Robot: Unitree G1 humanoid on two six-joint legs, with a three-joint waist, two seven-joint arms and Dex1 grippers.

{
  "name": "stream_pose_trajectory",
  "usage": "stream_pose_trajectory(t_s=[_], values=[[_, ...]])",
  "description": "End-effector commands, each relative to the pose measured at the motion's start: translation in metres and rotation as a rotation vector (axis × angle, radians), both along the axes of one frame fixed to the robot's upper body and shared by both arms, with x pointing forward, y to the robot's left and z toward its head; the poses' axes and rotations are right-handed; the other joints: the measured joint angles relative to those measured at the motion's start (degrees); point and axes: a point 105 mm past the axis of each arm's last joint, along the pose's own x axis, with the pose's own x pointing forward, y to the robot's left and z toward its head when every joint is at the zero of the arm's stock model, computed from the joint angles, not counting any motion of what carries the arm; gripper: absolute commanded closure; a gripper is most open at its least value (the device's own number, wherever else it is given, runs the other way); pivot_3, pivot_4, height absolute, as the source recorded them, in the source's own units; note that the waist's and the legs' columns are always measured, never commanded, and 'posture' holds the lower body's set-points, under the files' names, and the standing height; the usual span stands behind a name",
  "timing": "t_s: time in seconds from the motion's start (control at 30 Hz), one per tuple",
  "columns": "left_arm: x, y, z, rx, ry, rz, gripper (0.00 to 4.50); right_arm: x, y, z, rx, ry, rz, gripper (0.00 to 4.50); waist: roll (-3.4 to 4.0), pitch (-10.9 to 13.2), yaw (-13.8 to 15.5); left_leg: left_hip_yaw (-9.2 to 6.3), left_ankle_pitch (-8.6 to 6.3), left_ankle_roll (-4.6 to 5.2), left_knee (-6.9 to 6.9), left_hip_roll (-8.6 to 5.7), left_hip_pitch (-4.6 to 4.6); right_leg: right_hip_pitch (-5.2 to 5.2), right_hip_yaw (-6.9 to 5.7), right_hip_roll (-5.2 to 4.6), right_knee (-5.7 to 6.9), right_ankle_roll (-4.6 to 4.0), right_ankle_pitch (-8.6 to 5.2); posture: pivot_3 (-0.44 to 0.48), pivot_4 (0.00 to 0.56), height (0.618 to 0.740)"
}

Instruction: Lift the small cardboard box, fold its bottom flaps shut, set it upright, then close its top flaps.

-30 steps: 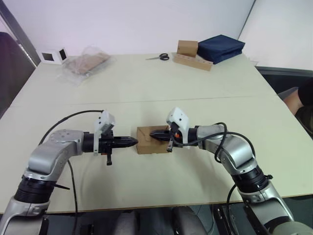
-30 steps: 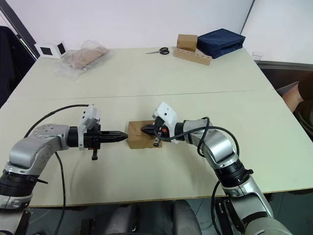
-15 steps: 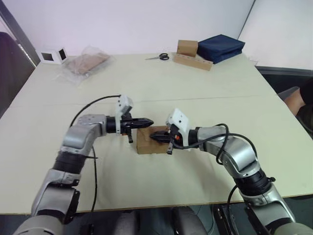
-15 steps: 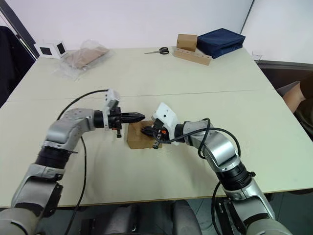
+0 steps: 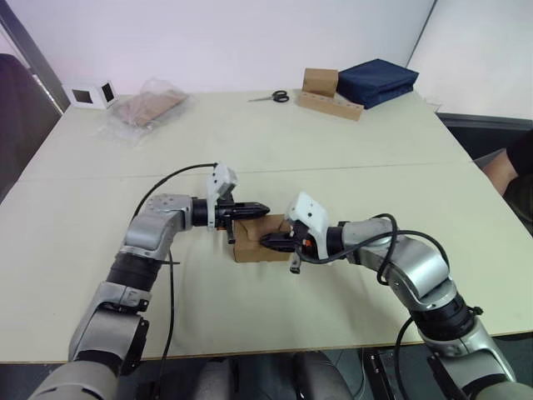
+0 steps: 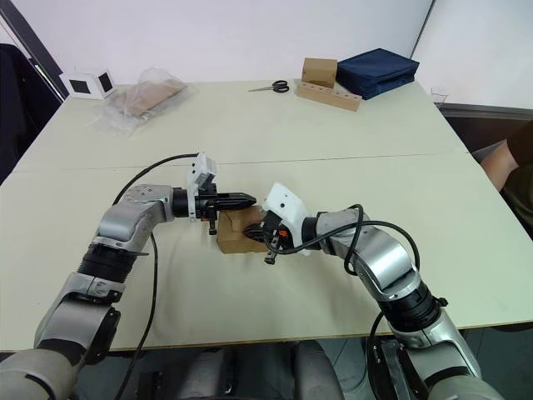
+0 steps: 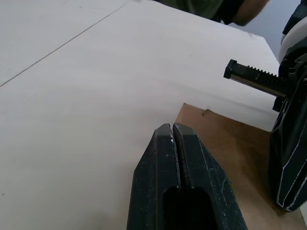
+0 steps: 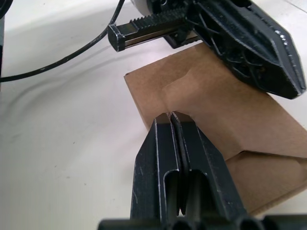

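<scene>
The tabletop (image 5: pixel 350 150) is wide and pale, and the small cardboard box (image 5: pixel 254 247) lies on it near the front middle, between both arms. The left tool (image 5: pixel 260 207) reaches over the top of the box with its fingers pressed together, holding nothing. The right tool (image 5: pixel 268 242) touches the box from the other side, also pressed together and empty. I think both work as pushers here, to press the flaps down.

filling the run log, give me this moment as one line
stage: box flaps | small cardboard box: on table | left gripper: shut, over box top | right gripper: shut, at box's near side
</scene>
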Motion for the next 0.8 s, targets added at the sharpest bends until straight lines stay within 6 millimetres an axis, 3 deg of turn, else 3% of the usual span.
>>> stream_pose_trajectory(t_s=[0.03, 0.47, 0.8], values=[[-0.001, -0.004, 0.009, 0.000, -0.039, -0.025, 4.49, -0.004, 0.004, 0.002, -0.007, -0.018, 0.025, 4.50, 0.00, 0.00, -0.01, 0.00, 0.00, 0.00, 0.00, 0.00, 0.00, 0.00, 0.00, 0.00, 0.00, 0.00, 0.00, 0.000, 0.150, 0.740], [-0.006, -0.004, 0.015, -0.016, -0.060, -0.042, 4.49, 0.017, 0.004, 0.006, -0.003, -0.075, -0.041, 4.50, 0.00, 0.00, -0.02, 0.00, 0.00, 0.00, 0.00, 0.00, 0.00, 0.00, 0.00, 0.00, 0.00, 0.00, 0.00, 0.000, 0.150, 0.740], [-0.012, 0.003, 0.022, -0.011, -0.081, -0.053, 4.49, 0.017, 0.002, 0.003, -0.007, -0.071, -0.044, 4.50, 0.00, 0.00, -0.04, 0.00, 0.00, 0.00, 0.00, 0.00, 0.00, 0.00, 0.00, 0.00, 0.00, 0.00, 0.00, 0.000, 0.150, 0.740]])
